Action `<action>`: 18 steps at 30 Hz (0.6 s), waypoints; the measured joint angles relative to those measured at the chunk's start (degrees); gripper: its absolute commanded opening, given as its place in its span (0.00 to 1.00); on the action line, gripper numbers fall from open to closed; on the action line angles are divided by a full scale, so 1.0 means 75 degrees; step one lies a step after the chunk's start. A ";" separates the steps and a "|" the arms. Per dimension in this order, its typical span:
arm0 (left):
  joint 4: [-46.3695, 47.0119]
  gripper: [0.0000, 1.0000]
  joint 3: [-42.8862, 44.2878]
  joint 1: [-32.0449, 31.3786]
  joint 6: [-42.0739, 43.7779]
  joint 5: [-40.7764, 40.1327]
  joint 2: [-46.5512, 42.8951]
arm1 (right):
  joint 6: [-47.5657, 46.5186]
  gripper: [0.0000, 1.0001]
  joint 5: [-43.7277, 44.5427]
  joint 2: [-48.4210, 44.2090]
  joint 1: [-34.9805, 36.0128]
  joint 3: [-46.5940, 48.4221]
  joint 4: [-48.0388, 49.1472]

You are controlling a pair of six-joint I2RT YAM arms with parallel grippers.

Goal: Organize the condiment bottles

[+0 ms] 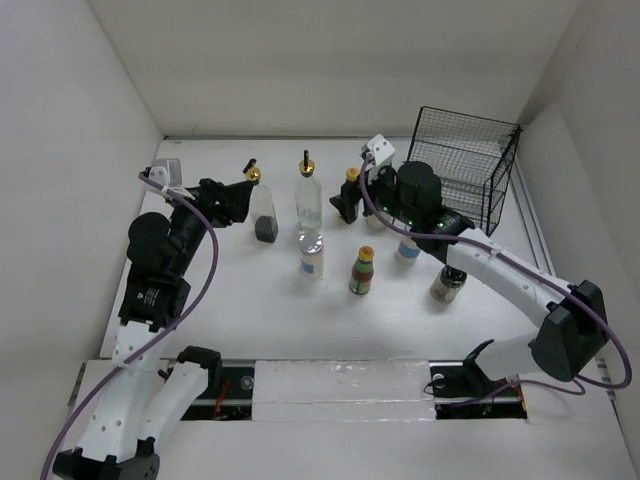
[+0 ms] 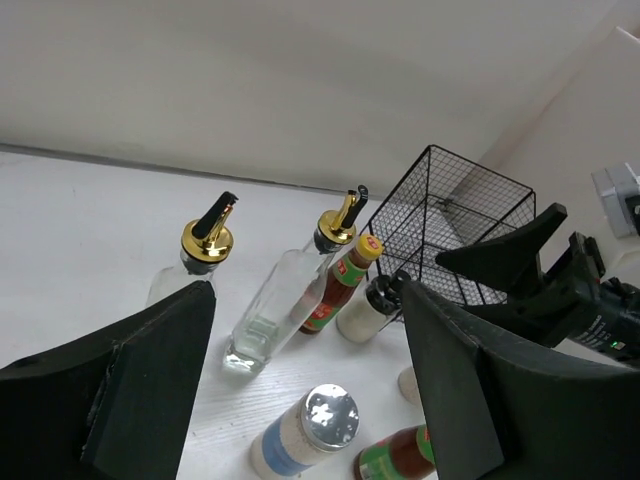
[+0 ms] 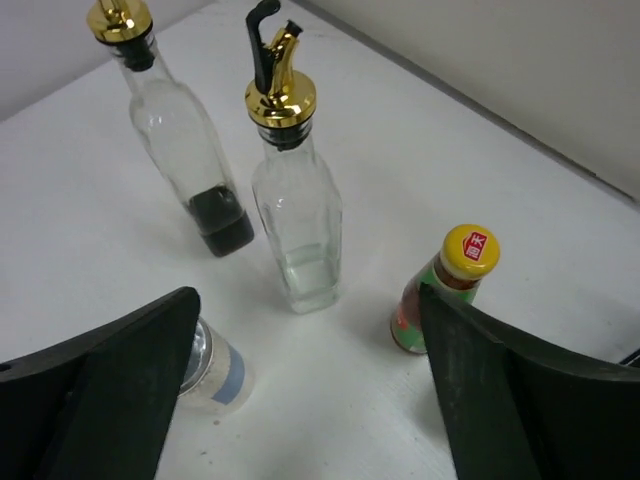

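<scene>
The condiment bottles stand in two loose rows on the white table (image 1: 250,320). At the back left, a tall clear bottle (image 1: 263,212) with a gold spout holds a little dark liquid at its bottom. Just beside it on the right, a second tall bottle (image 1: 308,200) holds a small amount of clear liquid. Further right is the rear orange-capped bottle (image 1: 351,185), with red-brown sauce inside and a red and green label.

In the front row stand a silver-lidded jar (image 1: 312,256) with a blue label and pale content, and then the front orange-capped bottle (image 1: 362,271). A white jar (image 1: 407,250) and a dark-lidded jar (image 1: 446,285) stand partly under the right arm — what these two contain I cannot tell. The black wire basket (image 1: 470,150) stands upright in the far right corner, apart from the bottles.

The left gripper (image 1: 246,198) hovers just left of the bottle with dark liquid; its fingers (image 2: 130,390) are spread and hold nothing. The right gripper (image 1: 343,208) is near the rear orange-capped bottle, its fingers (image 3: 110,380) wide apart and empty — this bottle is just beside one finger.
</scene>
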 measured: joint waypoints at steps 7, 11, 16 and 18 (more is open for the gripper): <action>0.0140 0.60 -0.0428 0.0000 0.0003 -0.0026 -0.0093 | -0.0143 0.00 0.0026 0.0201 0.0254 0.0009 0.0361; 0.0137 0.43 -0.0466 0.0000 -0.0015 -0.0052 -0.0055 | -0.0166 0.12 0.0105 0.0501 0.0254 0.0163 0.0519; 0.0146 0.36 -0.0481 0.0000 -0.0055 -0.0213 -0.0172 | -0.0283 0.74 -0.0026 0.1166 0.0254 0.0440 0.0612; 0.0149 0.36 -0.0481 0.0000 -0.0096 -0.0242 -0.0210 | -0.0338 0.75 -0.0105 0.1408 0.0254 0.0557 0.0603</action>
